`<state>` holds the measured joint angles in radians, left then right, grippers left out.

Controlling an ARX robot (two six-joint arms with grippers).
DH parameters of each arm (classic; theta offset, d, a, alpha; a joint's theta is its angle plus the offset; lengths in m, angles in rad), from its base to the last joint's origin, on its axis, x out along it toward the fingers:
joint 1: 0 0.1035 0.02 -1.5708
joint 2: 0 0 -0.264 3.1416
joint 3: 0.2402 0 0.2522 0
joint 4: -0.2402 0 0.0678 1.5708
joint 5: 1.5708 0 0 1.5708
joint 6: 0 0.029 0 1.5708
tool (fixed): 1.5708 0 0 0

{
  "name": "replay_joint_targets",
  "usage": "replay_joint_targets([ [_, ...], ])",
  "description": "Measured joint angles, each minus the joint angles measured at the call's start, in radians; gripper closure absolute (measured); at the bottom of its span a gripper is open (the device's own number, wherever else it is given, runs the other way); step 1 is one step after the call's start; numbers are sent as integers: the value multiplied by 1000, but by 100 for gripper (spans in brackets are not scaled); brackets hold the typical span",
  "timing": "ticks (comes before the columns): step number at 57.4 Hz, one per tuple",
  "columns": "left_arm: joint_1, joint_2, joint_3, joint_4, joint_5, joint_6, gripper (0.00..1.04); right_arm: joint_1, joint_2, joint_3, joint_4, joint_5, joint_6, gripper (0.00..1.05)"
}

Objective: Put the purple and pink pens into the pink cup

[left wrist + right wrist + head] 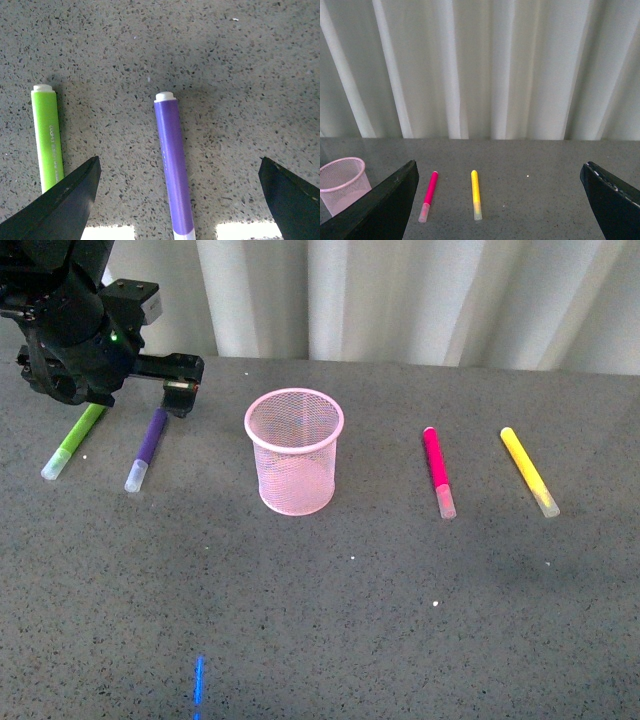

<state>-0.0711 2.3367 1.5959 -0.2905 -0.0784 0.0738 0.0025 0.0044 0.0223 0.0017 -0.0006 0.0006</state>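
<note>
The pink mesh cup (294,450) stands upright mid-table, empty as far as I can see. The purple pen (146,449) lies left of it, clear cap toward me. The pink pen (438,471) lies right of the cup. My left gripper (180,390) hovers open over the purple pen's far end; in the left wrist view the purple pen (173,160) lies between the spread fingers (70,200), untouched. My right gripper (500,200) is open and held back from the table; its view shows the pink pen (429,195) and the cup (342,182).
A lime green marker (72,441) lies left of the purple pen and shows in the left wrist view (47,140). A yellow marker (528,470) lies right of the pink pen and shows in the right wrist view (476,194). A white curtain (420,300) hangs behind the table.
</note>
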Motion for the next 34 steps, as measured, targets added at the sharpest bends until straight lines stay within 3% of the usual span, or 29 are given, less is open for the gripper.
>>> replay_joint_targets([
  [34,5,130,144,-52,-2,0,7,0,0,0,0,0,0,7],
])
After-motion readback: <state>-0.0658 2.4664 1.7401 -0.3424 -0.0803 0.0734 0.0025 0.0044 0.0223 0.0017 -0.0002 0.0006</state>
